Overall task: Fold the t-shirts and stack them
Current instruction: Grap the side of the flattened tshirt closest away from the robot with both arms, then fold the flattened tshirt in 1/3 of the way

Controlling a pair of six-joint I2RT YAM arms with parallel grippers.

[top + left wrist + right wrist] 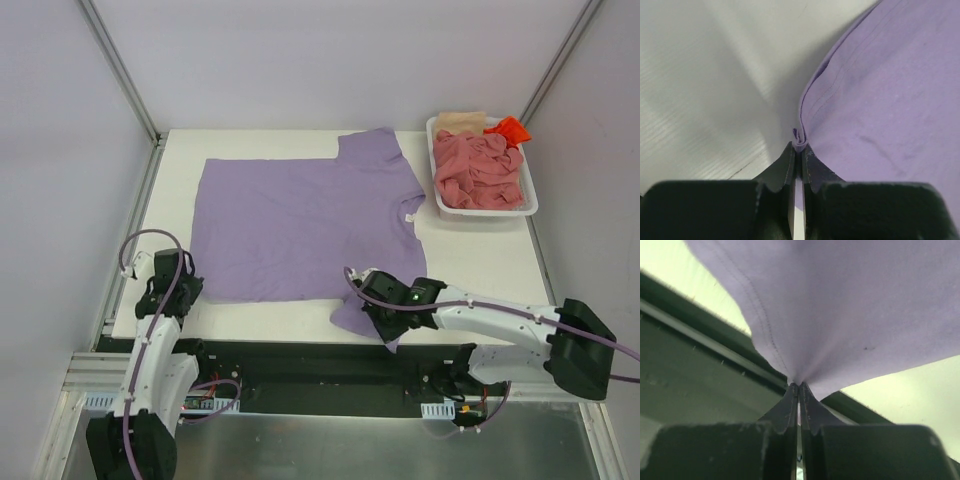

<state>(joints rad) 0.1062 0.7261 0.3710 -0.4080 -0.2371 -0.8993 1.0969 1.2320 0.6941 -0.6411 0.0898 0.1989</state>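
1. Large lavender-purple cloth t-shirt lies spread flat on the white table, centre-left. Neck is to the right and one sleeve hangs over the near edge.
2. Left gripper: jaws together, clamped on the near-left hem corner. A small fold of cloth is bunched between the tips.
3. Right gripper: jaws together on the near-right sleeve, at the table's near edge. Cloth fans tight from the pinch, so it's under tension.
4. White plastic basket sits far right, close beside the spread shirt. It holds a crumpled salmon-pink t-shirt, w/ a beige t-shirt and an orange-red t-shirt at its far rim.
5. Step in hand, prob.: tug the near edge straight for the 1st fold.
6. To do it well:
   - hold the left corner still while the right arm pulls
   - keep the edge taut, no sag in the middle
   - lay it down flat on the table before letting go
7. Risk: the left pinch looks thin, so the corner may slip out.
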